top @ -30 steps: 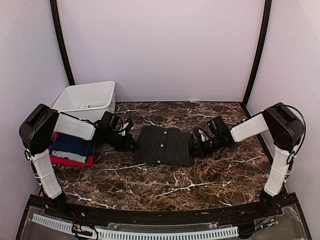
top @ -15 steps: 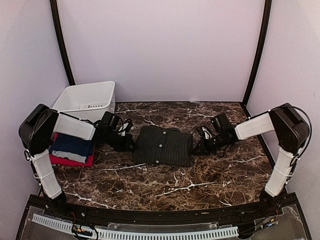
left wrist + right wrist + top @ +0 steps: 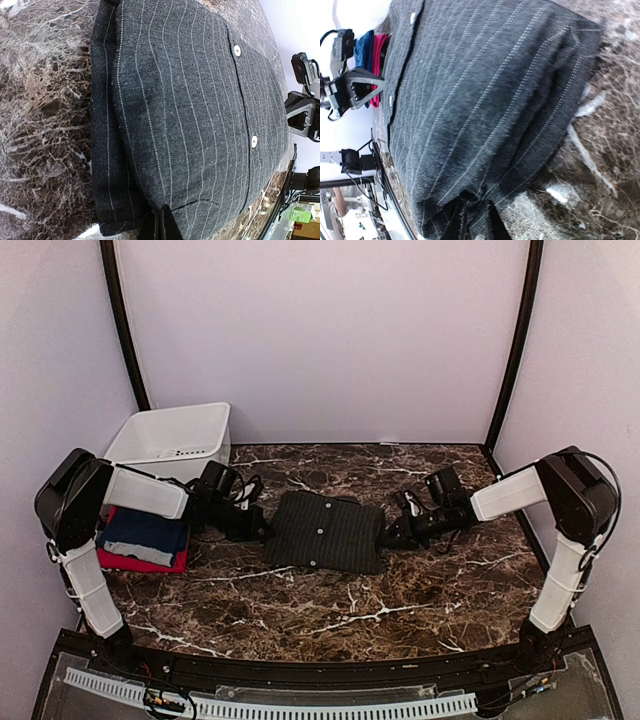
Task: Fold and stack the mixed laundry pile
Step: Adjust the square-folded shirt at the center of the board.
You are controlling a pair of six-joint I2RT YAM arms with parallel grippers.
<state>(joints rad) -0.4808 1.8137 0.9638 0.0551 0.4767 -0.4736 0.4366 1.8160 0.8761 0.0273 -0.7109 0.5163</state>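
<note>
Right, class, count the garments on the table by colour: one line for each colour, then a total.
Charcoal pinstriped shirt: 1
Navy blue T-shirt: 1
Red T-shirt: 1
Total: 3

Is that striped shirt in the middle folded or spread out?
Folded: the pinstriped shirt lies as a compact rectangle, doubled layers showing along its edge.
</note>
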